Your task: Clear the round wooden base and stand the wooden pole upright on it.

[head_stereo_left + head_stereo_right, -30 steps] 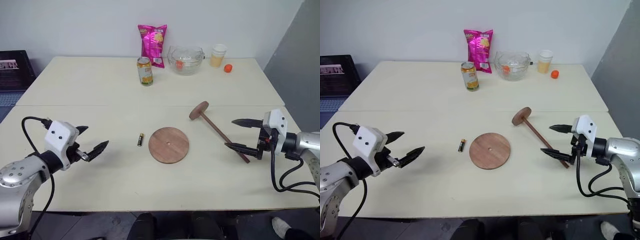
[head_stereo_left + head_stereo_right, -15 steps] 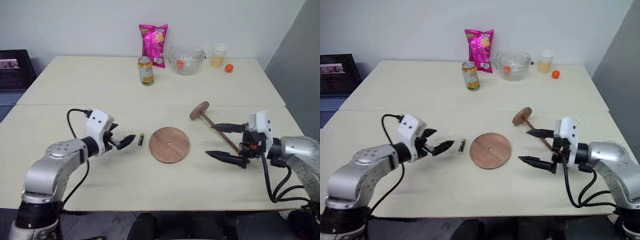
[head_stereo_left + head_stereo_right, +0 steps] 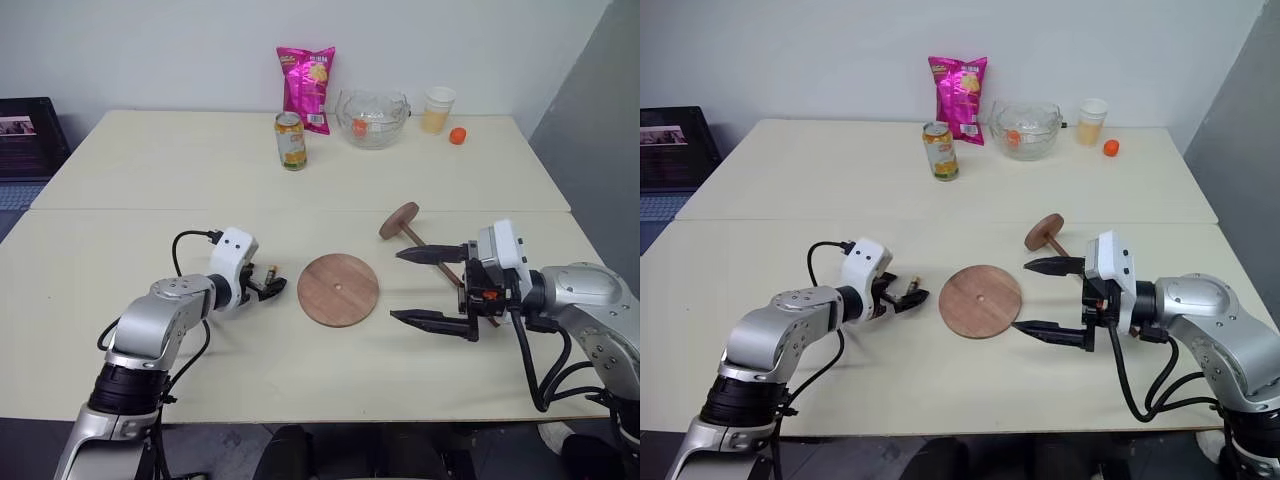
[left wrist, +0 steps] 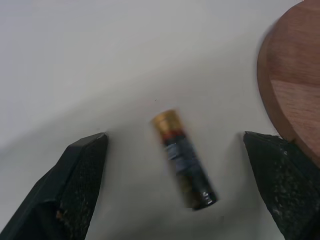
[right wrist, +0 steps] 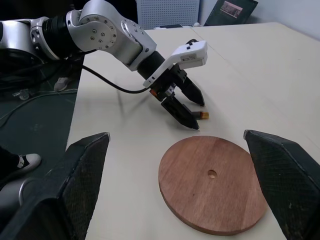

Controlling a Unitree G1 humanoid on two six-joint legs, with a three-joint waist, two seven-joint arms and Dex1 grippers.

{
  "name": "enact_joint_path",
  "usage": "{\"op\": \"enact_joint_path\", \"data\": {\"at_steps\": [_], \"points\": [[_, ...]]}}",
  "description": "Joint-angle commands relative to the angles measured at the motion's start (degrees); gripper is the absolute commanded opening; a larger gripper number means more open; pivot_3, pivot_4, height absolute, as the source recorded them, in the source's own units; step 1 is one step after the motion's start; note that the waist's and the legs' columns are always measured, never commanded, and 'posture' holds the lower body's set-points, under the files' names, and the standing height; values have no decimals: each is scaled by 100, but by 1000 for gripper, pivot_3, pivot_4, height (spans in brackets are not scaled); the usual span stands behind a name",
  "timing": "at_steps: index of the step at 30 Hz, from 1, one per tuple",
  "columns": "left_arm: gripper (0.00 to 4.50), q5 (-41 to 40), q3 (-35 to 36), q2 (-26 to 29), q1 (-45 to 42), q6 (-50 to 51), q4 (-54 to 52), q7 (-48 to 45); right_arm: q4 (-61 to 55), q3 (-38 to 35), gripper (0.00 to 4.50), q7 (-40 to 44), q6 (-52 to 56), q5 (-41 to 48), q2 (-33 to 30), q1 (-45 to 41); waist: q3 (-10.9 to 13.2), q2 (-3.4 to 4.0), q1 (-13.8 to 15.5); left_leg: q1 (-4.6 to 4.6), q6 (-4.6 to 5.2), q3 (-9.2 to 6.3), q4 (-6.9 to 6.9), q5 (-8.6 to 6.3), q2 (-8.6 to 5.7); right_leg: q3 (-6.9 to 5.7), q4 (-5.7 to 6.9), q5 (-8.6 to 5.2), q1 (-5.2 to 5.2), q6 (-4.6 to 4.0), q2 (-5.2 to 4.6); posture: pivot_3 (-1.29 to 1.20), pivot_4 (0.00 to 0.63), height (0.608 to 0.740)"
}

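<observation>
Left gripper [image 3: 272, 284] moved to one battery [image 4: 183, 160], both grippers' fingers open.

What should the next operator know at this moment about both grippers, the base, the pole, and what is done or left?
Left gripper: open, its fingers either side of the small black-and-gold battery lying on the table beside the base; not gripped.
Right gripper: open, empty, hanging over the table between base and pole.
Flat round reddish-brown wooden base: nothing on it, centre hole visible.
Slim dark-brown wooden pole with a disc at one end: lying on the table to the right of the base.
Done: base is clear. Left: pick up the pole, stand it upright on the base.
</observation>
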Motion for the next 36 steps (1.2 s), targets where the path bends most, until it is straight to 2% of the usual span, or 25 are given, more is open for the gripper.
{"op": "enact_joint_path", "data": {"at_steps": [1,5,16,22,26,33,36], "points": [[4481,46,-114,-97,-94,44,130,-68,-161,-76,4500,49,-45,118,-16,-58,0,0,1,1,0,0,0,0,0,0,1,0,0,0,0,0,150,740],[3855,82,-172,-139,-95,48,207,-101,-148,-52,4500,60,-17,133,-18,-130,0,0,0,2,0,0,0,0,0,0,2,0,1,0,0,0,150,740],[1640,134,-34,-42,17,7,183,-184,-110,-77,4500,96,129,258,-68,-263,0,0,0,1,-1,1,2,0,-2,0,1,0,1,0,-2,0,150,740],[378,167,95,114,158,-366,-26,-321,-52,-34,4500,148,119,253,-85,-324,0,0,1,1,-1,1,1,0,-2,1,1,0,1,0,-3,0,150,740],[358,-82,500,166,191,-448,-178,-465,-37,-7,4500,169,103,221,-68,-349,0,0,0,1,0,0,1,0,-1,0,1,0,0,0,-3,0,150,740],[358,-1196,2080,468,478,-297,99,-1209,-54,-6,4500,169,96,240,-57,-350,4,-5,-16,-3,0,0,1,0,1,-1,3,0,-8,-1,-2,0,150,740],[358,-1451,2379,680,640,-357,146,-1547,-33,38,4500,178,83,232,-29,-371,5,-7,-17,-3,-1,0,1,0,2,-1,2,0,-9,-1,-2,0,150,740]]}}
